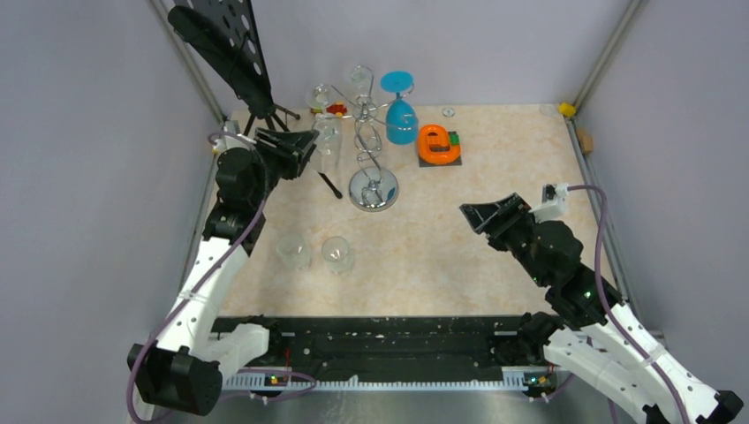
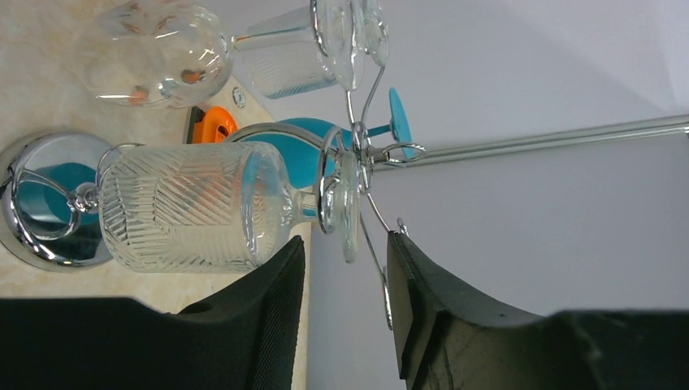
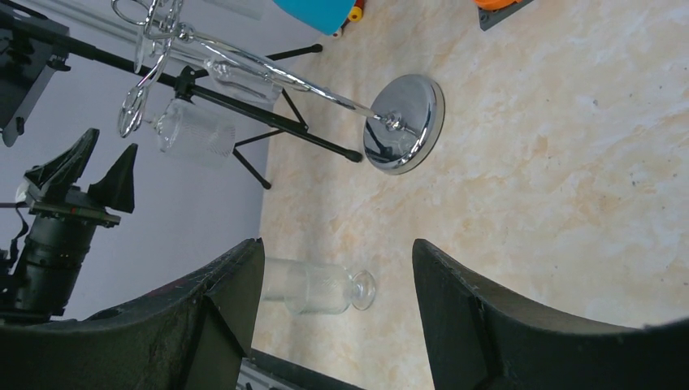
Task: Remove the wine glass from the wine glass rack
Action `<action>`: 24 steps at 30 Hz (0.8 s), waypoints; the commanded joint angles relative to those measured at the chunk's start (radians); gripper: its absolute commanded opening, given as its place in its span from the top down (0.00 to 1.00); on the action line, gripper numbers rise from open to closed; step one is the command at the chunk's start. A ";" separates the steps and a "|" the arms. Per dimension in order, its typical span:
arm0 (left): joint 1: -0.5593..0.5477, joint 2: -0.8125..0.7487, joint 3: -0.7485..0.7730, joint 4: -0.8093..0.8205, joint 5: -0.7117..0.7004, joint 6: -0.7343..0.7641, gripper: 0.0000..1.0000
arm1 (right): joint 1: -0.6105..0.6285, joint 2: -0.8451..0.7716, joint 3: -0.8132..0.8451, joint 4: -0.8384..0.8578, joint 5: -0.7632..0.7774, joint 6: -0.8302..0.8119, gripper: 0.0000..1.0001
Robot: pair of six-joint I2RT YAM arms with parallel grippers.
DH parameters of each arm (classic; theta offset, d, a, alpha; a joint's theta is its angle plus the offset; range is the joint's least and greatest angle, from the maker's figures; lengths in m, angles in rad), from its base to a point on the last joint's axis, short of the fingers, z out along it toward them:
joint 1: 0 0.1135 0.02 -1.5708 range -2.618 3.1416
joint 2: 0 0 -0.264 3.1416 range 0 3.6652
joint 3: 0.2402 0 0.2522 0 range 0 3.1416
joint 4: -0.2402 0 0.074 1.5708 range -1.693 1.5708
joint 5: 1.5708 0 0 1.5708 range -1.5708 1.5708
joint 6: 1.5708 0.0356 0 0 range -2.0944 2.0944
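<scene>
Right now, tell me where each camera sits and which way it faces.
Top external: above and behind the arms, looking down on the table; both arms show, left gripper by the rack, right gripper over the table.
Left wrist: on the left arm, facing a ribbed glass hanging on the rack; the left gripper's open fingers fill the bottom.
Right wrist: on the right arm, facing across the table to the rack; its open fingers fill the bottom.
Shared: all three show the rack.

1. Black music stand [image 1: 221,44] in the far-left corner, perforated desk tilted, tripod legs down on the bench [image 1: 495,177].
2. Orange looped piece [image 1: 435,143] sitting far centre.
3. Thin black leg of the music stand.
4. Small yellow bit [image 1: 566,109], far-right corner.
</scene>
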 commanded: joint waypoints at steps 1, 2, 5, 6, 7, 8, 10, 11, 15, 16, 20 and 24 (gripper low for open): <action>-0.003 0.062 0.049 0.090 0.105 -0.007 0.55 | -0.005 -0.015 0.016 0.009 0.022 -0.001 0.32; -0.004 0.077 0.056 0.096 0.129 -0.015 0.57 | -0.005 -0.015 0.015 0.010 0.022 0.001 0.32; -0.007 0.100 0.052 0.126 0.162 -0.037 0.62 | -0.005 -0.016 0.012 0.012 0.020 0.006 0.32; -0.008 0.100 0.048 0.130 0.163 -0.039 0.64 | -0.005 -0.016 0.011 0.012 0.019 0.006 0.32; -0.009 0.097 0.046 0.130 0.160 -0.040 0.66 | -0.005 -0.016 0.011 0.011 0.019 0.007 0.32; -0.009 0.093 0.043 0.131 0.155 -0.040 0.67 | -0.005 -0.017 0.011 0.011 0.019 0.007 0.32; -0.010 0.082 0.036 0.130 0.147 -0.040 0.67 | -0.005 -0.016 0.011 0.011 0.019 0.006 0.32; -0.010 0.078 0.033 0.130 0.144 -0.040 0.67 | -0.005 -0.015 0.011 0.010 0.019 0.006 0.32; -0.010 0.061 0.021 0.120 0.117 -0.035 0.67 | -0.005 -0.015 0.011 0.014 0.021 0.004 0.32; -0.010 0.059 0.019 0.120 0.114 -0.035 0.68 | -0.005 -0.013 0.011 0.014 0.019 0.003 0.32; -0.010 0.064 0.012 0.129 0.106 -0.035 0.76 | -0.005 -0.016 0.011 0.012 0.024 0.010 0.32; -0.010 0.068 0.001 0.138 0.104 -0.038 0.80 | -0.005 -0.043 -0.003 0.015 0.040 0.026 0.33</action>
